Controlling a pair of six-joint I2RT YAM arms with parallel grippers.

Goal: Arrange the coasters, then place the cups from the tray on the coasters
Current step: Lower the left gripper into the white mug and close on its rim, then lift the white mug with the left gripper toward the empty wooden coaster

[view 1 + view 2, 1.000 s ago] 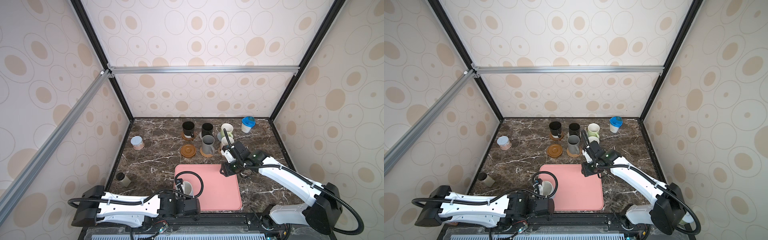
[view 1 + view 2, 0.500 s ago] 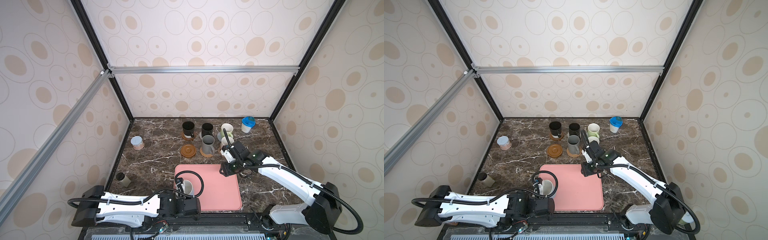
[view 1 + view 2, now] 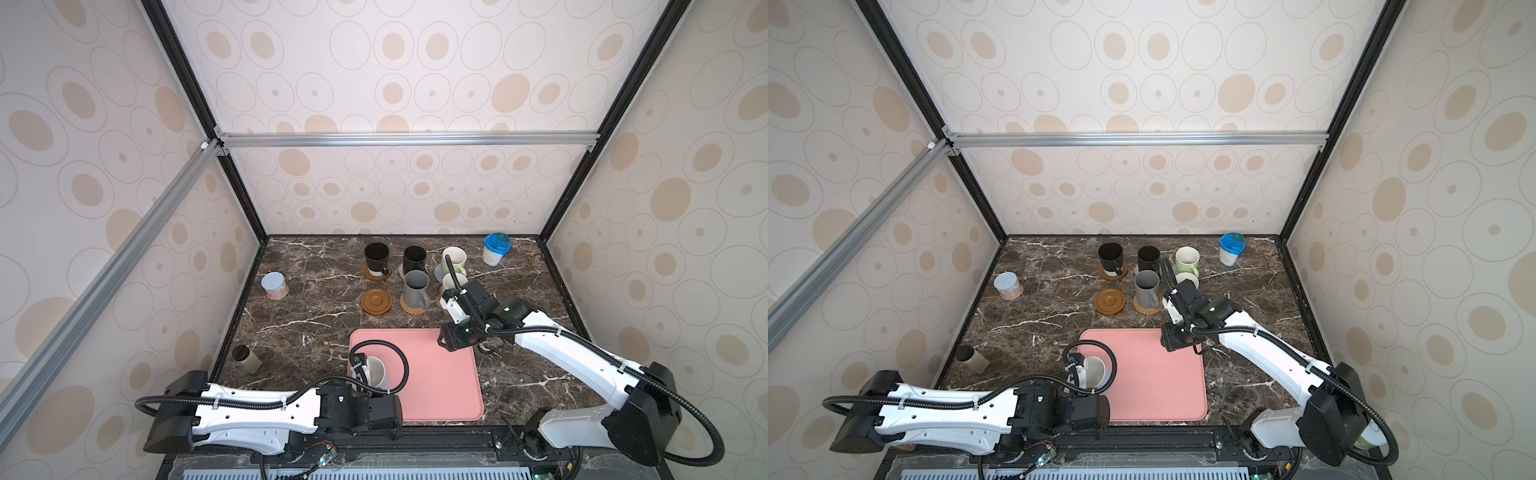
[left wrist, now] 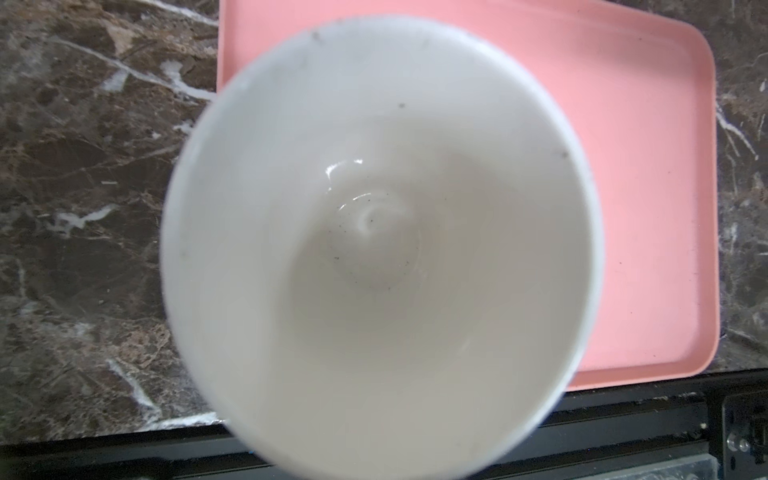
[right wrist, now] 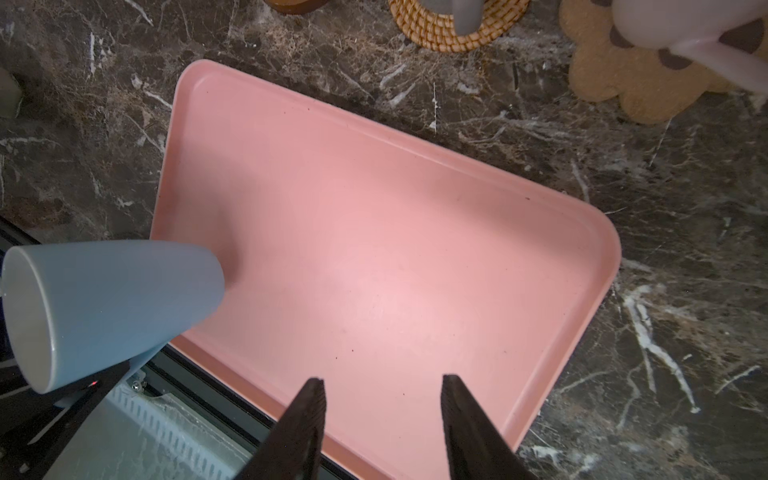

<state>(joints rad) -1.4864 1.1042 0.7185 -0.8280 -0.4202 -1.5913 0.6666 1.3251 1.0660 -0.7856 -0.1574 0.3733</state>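
Your left gripper is clamped tight on the handle of the blue mug, which stands upright at the near left corner of the pink tray. You cannot tell from these views whether its base rests on the tray or hangs just above it. Your right gripper hovers over the tray's far right corner, its jaws partly apart with nothing between them. Beyond the tray, along the back of the table, you have one black mug on a brown disc, a second black mug on a whitish mat, and the green mug on a grey-blue mat. In the nearer row the grey mug stands on a rattan mat. Just beside it the pink mug, half hidden by your right arm, stands on the paw-shaped mat. To the left of the grey mug, the bare brown disc carries nothing. A blue-lidded tub stands in the far right corner, well apart from the mugs.
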